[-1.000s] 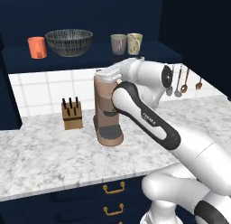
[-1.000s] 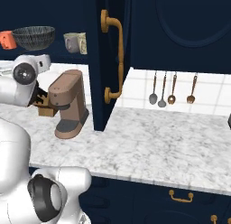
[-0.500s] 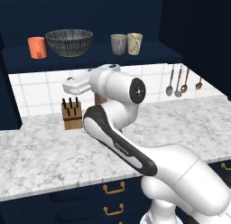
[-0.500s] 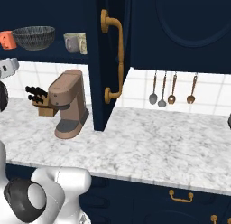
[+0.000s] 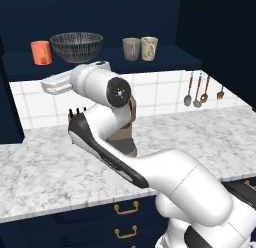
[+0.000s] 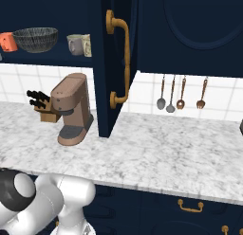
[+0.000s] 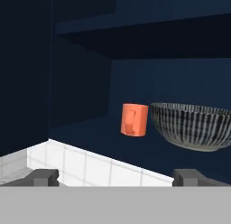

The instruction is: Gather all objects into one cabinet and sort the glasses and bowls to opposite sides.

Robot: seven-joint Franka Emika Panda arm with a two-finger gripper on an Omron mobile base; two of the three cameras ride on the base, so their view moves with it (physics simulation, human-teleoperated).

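We saw a glossy white arm (image 5: 150, 167) of rounded, bulbous segments, with a dark circular joint cap and a black band along one link. Its fingertips (image 7: 43, 177) were small grey blocks.

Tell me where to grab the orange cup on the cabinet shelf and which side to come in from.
Grip the orange cup across its straight side walls, about mid-height; it stands upright and has a handle facing the open front. Come in level from the open front of the cabinet shelf, since another shelf hangs overhead. Keep the fingers off its right side as the hand view shows it: the striped bowl sits close there. The gripper looks open.
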